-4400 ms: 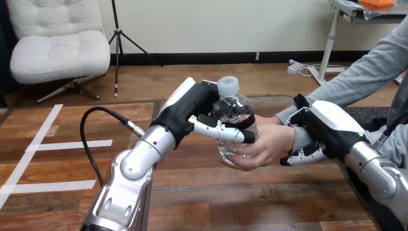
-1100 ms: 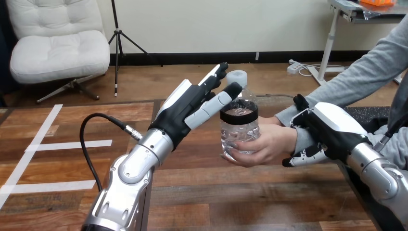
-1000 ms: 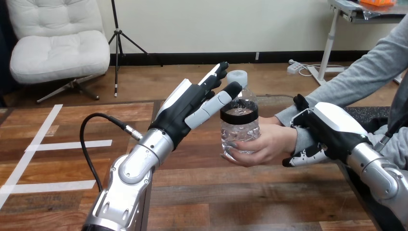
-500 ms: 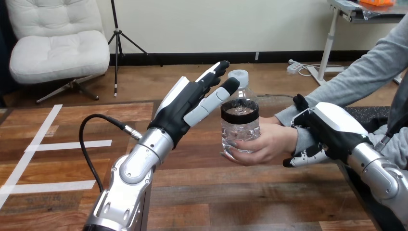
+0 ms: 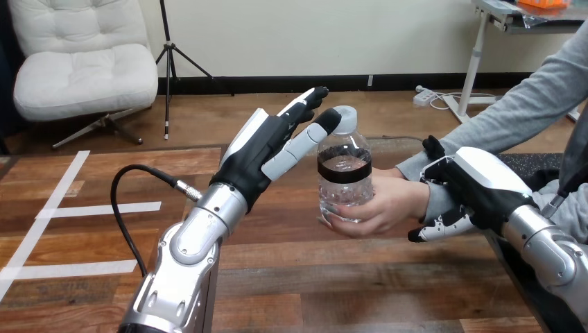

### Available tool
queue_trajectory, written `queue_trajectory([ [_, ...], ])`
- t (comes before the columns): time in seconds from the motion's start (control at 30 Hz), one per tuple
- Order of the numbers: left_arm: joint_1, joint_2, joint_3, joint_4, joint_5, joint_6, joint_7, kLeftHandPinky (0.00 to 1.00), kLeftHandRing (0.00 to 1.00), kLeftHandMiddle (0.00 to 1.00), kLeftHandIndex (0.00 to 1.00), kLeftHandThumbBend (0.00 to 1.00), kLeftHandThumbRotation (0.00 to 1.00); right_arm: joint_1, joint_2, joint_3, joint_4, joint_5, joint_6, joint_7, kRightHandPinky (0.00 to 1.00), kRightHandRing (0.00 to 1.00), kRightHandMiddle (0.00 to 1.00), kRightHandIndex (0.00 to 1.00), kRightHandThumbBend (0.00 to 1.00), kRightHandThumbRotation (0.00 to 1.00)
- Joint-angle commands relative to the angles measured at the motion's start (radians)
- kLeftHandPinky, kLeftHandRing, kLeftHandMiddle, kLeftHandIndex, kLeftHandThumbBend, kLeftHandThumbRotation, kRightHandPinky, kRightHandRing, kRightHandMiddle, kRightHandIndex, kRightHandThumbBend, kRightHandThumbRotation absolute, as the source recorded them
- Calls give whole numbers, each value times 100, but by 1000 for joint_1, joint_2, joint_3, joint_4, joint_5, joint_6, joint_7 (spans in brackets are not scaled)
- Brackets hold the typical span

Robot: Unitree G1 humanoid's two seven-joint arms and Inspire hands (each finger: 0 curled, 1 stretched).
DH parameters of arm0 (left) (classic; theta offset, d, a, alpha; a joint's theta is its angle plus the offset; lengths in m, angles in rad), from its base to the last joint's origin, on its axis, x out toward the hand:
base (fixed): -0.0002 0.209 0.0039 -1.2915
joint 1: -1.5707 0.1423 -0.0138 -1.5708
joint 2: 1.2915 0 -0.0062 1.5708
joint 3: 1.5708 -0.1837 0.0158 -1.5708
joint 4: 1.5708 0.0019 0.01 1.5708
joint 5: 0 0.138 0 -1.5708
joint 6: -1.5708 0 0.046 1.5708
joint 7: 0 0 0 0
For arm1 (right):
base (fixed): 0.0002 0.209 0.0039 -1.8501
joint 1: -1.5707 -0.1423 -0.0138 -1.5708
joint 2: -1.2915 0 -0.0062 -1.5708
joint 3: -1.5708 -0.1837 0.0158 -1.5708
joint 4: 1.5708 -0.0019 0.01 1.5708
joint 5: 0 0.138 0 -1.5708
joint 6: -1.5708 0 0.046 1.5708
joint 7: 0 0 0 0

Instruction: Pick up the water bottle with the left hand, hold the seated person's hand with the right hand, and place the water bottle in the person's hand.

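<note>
Bottle (image 5: 344,182) stands upright in the person's hand (image 5: 388,207), lifted above the table (image 5: 312,277), between my two hands

Handling:
- thin clear plastic, so I judge the wall soft and likely to dent under a hard squeeze
- smooth, probably a little slippery
- light to middling in weight, depending on the water inside, whose level I cannot read
- not fragile, though it could tip if gripped too low

Where to hold: to my eye, round the body below the dark band (image 5: 344,170), where the rippled wall gives some purchase. The person's fingers wrap it just there. The neck under the cap (image 5: 345,116) looks stiffer and would be a fair second choice

Looks: see-through body, white screw cap, one dark band round the shoulder, ripples in the lower half

Left hand (image 5: 260,149): released, fingers straight and pointing up toward the bottle's top. One fingertip is just beside the cap; I cannot tell whether it touches. I judge it carries none of the weight

Right hand (image 5: 478,184): clasped on the person's wrist (image 5: 431,198), thumb below, fingers over the far side of the grey sleeve

Judgement: the bottle looks delivered. What remains is drawing the left hand clear without nudging the cap
</note>
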Motion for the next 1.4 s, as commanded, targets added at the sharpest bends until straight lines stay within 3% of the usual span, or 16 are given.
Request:
queue_trajectory([
  [0.0, -46, 1, 23, -17, -10, -23, 14, 100, 95, 95, 93, 99, 100, -33, 8, -25, -28, 23, -10, 3, 33, 37, 43, 44, 89, 1],
  [0.5, -44, 3, 24, -18, -10, -22, 12, 99, 94, 94, 92, 100, 100, -31, 5, -31, -32, 18, -8, 26, 45, 48, 54, 56, 90, 10],
  [0.63, -46, 8, 22, -14, -8, -30, 7, 99, 93, 94, 92, 100, 100, -31, -1, -21, -35, -2, -9, 7, 47, 50, 56, 59, 90, 13],
  [1.03, -47, 11, 23, -7, -5, -38, 9, 97, 92, 92, 91, 99, 100, -29, -11, -5, -50, -57, 6, -30, 52, 60, 64, 67, 89, 38],
  [1.37, -49, 13, 25, -5, -6, -37, 10, 96, 91, 92, 90, 98, 100, -28, -7, -10, -52, -66, 8, -30, 60, 69, 72, 73, 95, 48],
])
